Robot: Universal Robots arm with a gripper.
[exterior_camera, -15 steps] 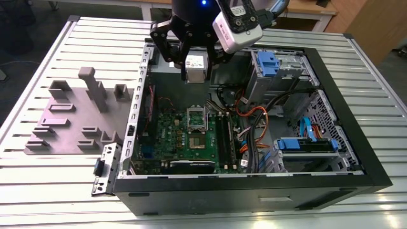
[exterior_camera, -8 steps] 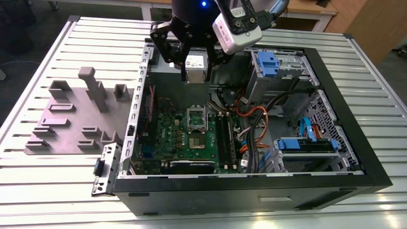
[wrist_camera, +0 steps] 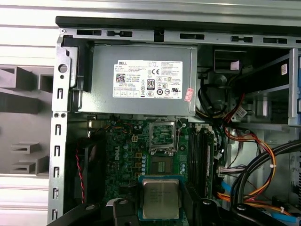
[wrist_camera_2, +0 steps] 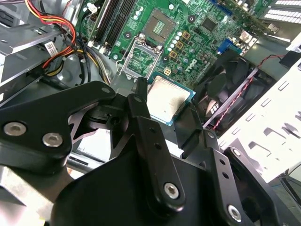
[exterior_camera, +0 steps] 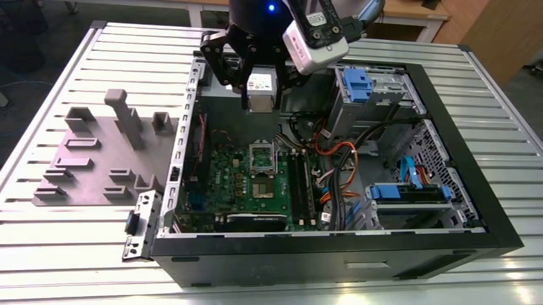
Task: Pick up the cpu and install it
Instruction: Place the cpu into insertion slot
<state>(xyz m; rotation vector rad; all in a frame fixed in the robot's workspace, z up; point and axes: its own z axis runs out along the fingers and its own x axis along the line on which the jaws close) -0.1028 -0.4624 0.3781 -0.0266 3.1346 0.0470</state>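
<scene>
The cpu (wrist_camera: 161,197), a small square chip with a silvery top and blue-green rim, sits between the black fingers (wrist_camera: 121,208) of my gripper (wrist_camera: 161,209), which is shut on it. In the second wrist view the cpu (wrist_camera_2: 170,98) is level and clamped by its edges in the gripper (wrist_camera_2: 167,110). The exterior view has the gripper (exterior_camera: 259,95) hanging over the back of the open computer case (exterior_camera: 441,127). On the green motherboard the socket (wrist_camera: 160,165) lies bare, its hinged metal frame (wrist_camera: 162,136) flipped open beside it. The socket (exterior_camera: 261,188) is lower and nearer the camera than the gripper.
A grey power supply box (wrist_camera: 141,80) with a white label fills the case's back wall. Orange, red and black cables (exterior_camera: 339,159) run beside the memory slots (exterior_camera: 304,181). Blue drive bays (exterior_camera: 365,86) stand at the exterior view's right. A grey fixture plate (exterior_camera: 93,159) lies outside the case.
</scene>
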